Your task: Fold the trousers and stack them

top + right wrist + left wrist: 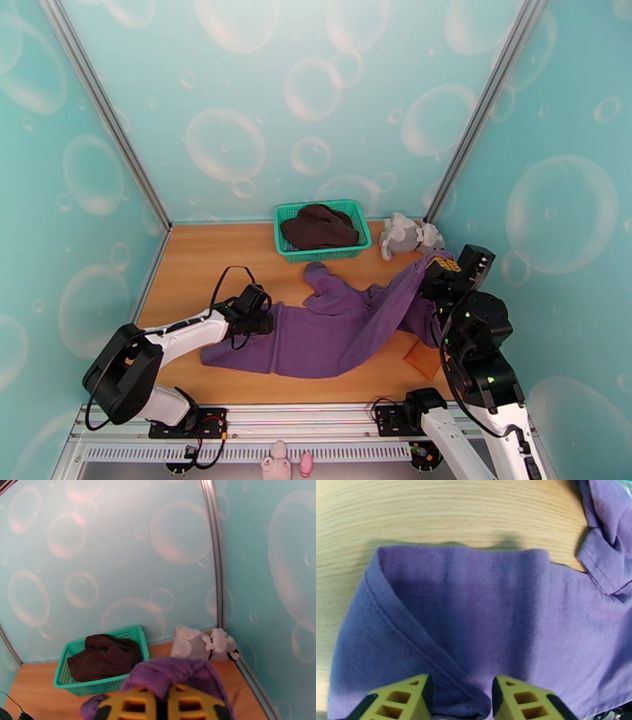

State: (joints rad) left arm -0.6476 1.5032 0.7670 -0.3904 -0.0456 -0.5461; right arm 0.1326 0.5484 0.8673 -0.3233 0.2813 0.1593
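The purple trousers lie spread across the middle of the wooden table, and their right end rises off the surface. My left gripper sits low at their left part. In the left wrist view its yellow fingers stand partly closed around a bunched fold of the trousers, with a hem seam running into the gap of the gripper. My right gripper is raised at the right side. There its tips are pressed together, and the trousers drape over them.
A green basket holding a dark brown garment stands at the back centre. A grey plush toy lies to its right by the corner post. Teal bubble-print walls close in three sides. Bare wood lies at the left back.
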